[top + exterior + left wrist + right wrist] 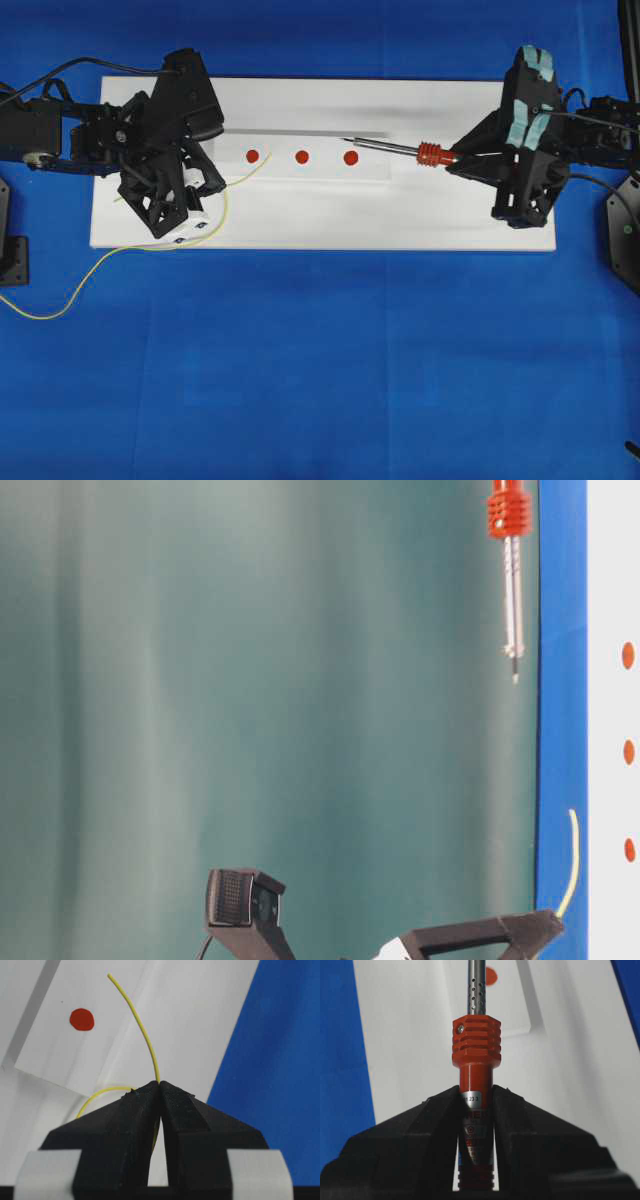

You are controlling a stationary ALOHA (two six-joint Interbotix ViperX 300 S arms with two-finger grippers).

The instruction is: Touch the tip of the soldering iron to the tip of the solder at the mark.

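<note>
Clamped on the red handle, the right gripper [476, 1105] holds the soldering iron [395, 150] above the white board [320, 225], while the left gripper [160, 1085] pinches the solder [140, 1025] near the board's leftmost red mark [253, 156].

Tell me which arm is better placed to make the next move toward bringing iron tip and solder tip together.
Probably left. The right gripper holds the soldering iron, tip hanging above the board. The left gripper already pinches the solder, its tip beside the left red mark.
</note>
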